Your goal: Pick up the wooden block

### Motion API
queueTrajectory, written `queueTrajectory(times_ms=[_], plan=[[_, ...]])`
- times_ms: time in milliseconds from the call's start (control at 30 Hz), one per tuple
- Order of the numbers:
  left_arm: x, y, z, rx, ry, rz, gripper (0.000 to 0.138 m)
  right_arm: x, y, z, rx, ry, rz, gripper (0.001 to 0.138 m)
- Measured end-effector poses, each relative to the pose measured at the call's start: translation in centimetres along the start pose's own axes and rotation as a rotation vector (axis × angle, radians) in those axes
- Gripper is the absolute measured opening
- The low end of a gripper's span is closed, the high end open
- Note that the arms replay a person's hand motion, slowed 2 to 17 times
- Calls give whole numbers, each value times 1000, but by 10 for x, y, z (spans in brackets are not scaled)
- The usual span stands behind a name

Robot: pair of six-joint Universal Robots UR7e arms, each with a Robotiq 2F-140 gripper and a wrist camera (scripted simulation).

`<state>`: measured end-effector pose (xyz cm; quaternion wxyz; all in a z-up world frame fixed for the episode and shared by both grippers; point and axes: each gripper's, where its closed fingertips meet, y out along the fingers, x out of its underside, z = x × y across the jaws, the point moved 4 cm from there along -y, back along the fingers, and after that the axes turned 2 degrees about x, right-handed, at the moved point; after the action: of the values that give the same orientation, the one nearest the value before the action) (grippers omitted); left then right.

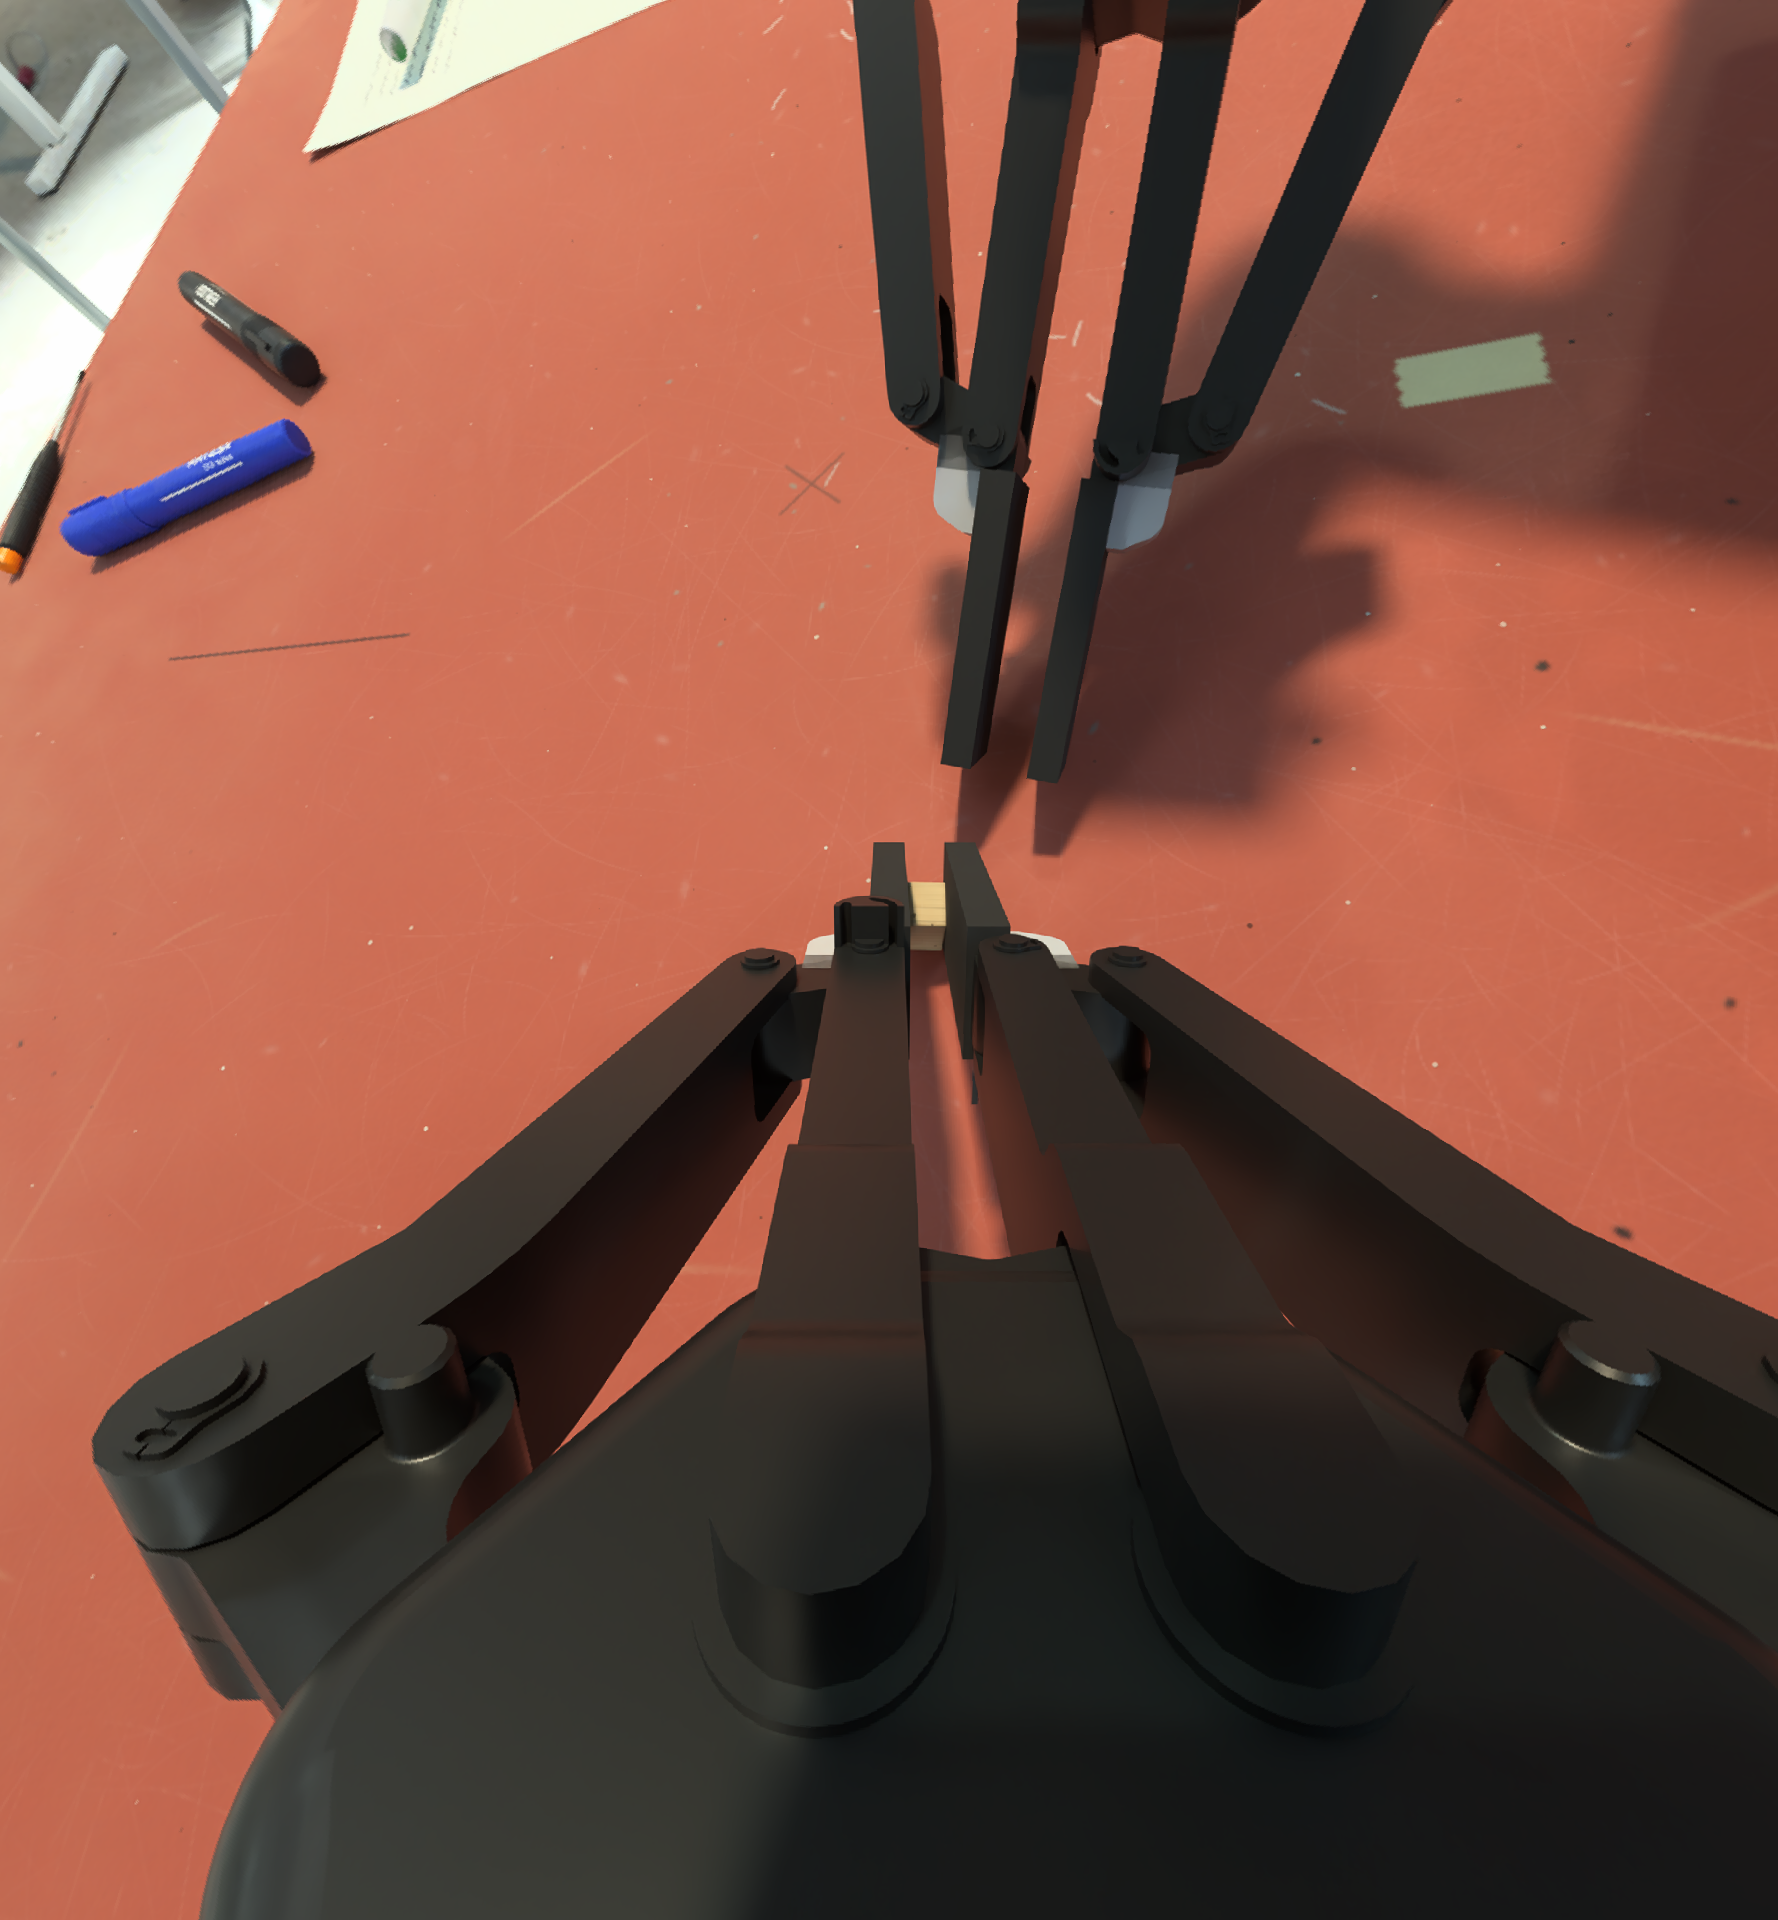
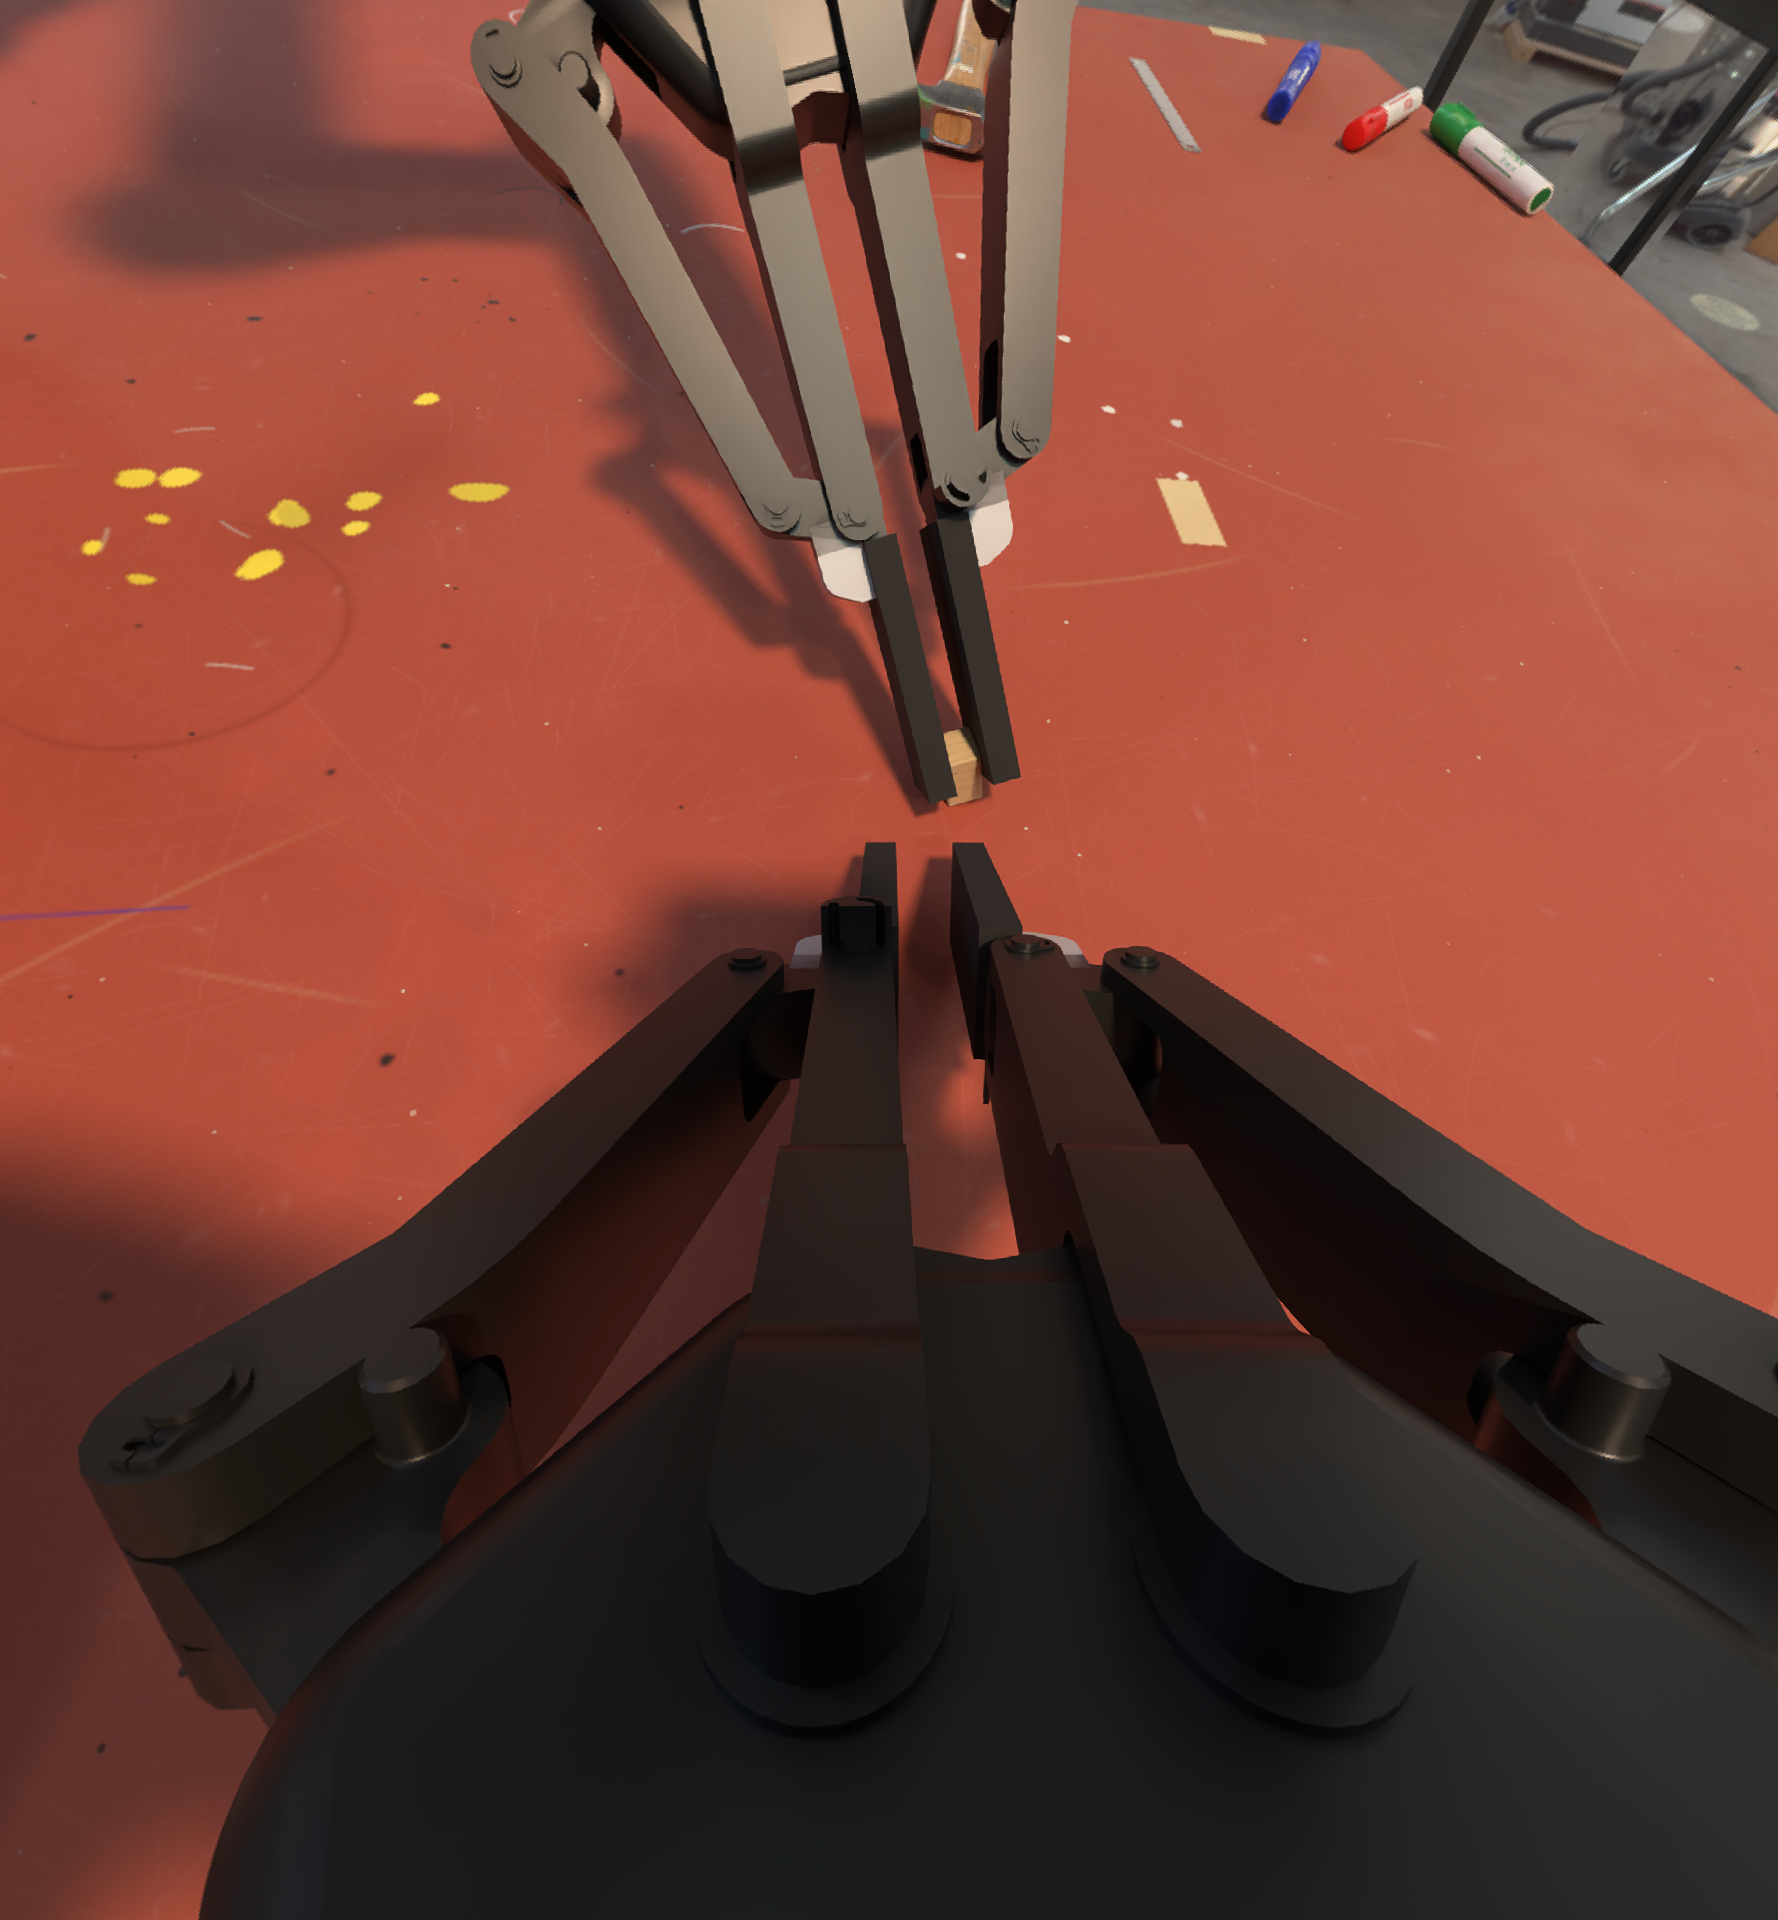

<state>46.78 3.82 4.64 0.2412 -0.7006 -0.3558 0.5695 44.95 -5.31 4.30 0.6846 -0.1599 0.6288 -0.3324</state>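
left gripper (image 1: 929,868) pinches the wooden block (image 1: 927,904) on the red table (image 1: 552,831); right gripper (image 2: 923,868) nearly closed, empty.
left wrist view shows a blue marker (image 1: 186,486) far left; right wrist view shows yellow spots (image 2: 261,520), tape strip (image 2: 1190,510).

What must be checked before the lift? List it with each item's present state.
1. Wooden block sits between the left gripper jaws: ok.
2. Both fingers touch the block's sides: ok in the left wrist view; how firmly, cannot tell.
3. Block off the red table: not ok, in the right wrist view its bottom edge looks to be on the surface.
4. Right gripper holds nothing, jaws nearly closed: ok.
5. Right gripper is apart from the block, though close: ok.
6. Blue marker and black marker lie well off to the side: ok.
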Motion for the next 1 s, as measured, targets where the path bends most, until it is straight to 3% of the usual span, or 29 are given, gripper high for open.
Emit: queueTrajectory(times_ms=[200, 400, 667, 867, 1000], plan=[[0, -1, 3, -40, -17, -3, 10, 0, -1, -1, -2, -19, 9, 21], [3, -5, 7, -32, -53, -4, 10, 1, -3, 3, 48, -66, 23, 24], [3, -18, 8, 46, -163, 50, 10, -3, -4, 2, 138, -203, 81, 26], [1, -31, 3, 147, -296, 125, 10, -11, -2, -5, 191, -340, 151, 27], [1, -38, 1, 237, -362, 169, 10, -16, 0, -8, 210, -369, 177, 27]])
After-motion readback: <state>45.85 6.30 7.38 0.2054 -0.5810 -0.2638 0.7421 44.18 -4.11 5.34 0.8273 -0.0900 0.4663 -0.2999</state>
